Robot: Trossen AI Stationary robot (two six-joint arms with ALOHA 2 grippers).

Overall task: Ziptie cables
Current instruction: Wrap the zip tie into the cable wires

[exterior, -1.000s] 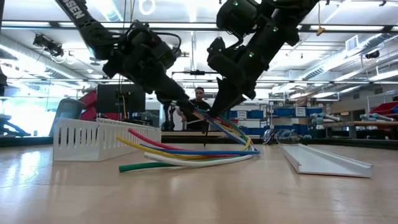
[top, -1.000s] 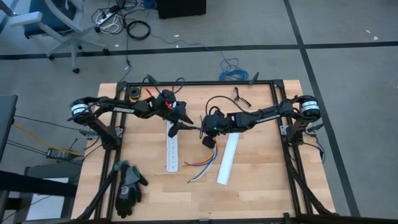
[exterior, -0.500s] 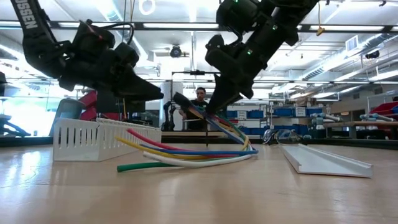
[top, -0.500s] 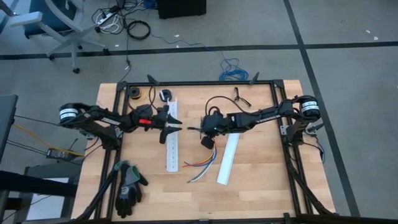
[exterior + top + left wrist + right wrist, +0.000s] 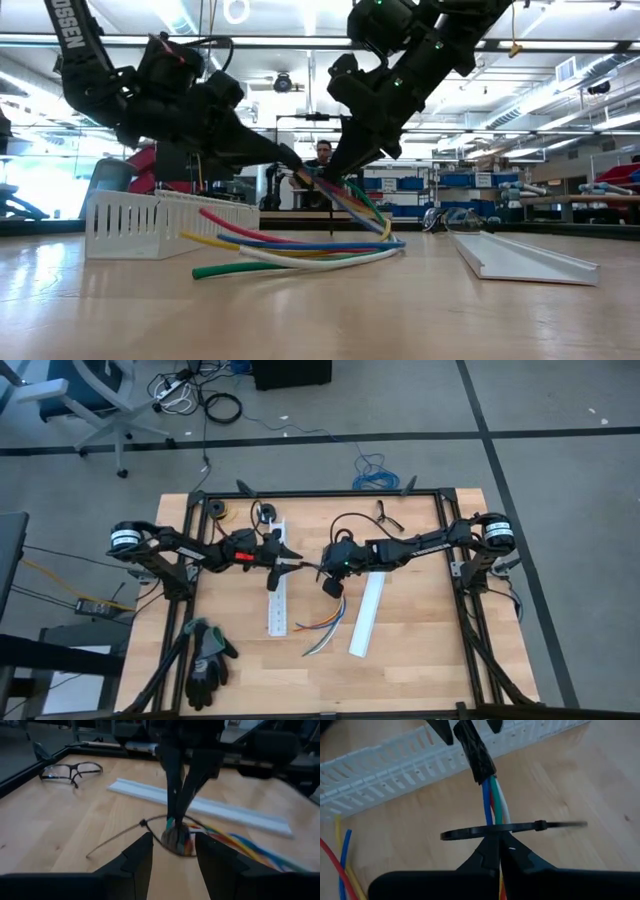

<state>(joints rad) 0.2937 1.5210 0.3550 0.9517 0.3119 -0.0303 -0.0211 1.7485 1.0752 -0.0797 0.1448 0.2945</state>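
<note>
Cables (image 5: 300, 245) held up at one end mid-table, far ends on wood. Ziptie (image 5: 510, 828) looped round them, pinched by right gripper (image 5: 499, 845). Left gripper (image 5: 172, 851) parted, straddling the bundle end.

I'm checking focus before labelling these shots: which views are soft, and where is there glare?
Left wrist view: its own fingers and the right gripper are blurred; the glasses are sharper. Right wrist view: the zip tie is fairly crisp, the cables slightly soft. Low view: bright ceiling lights glare.
</note>
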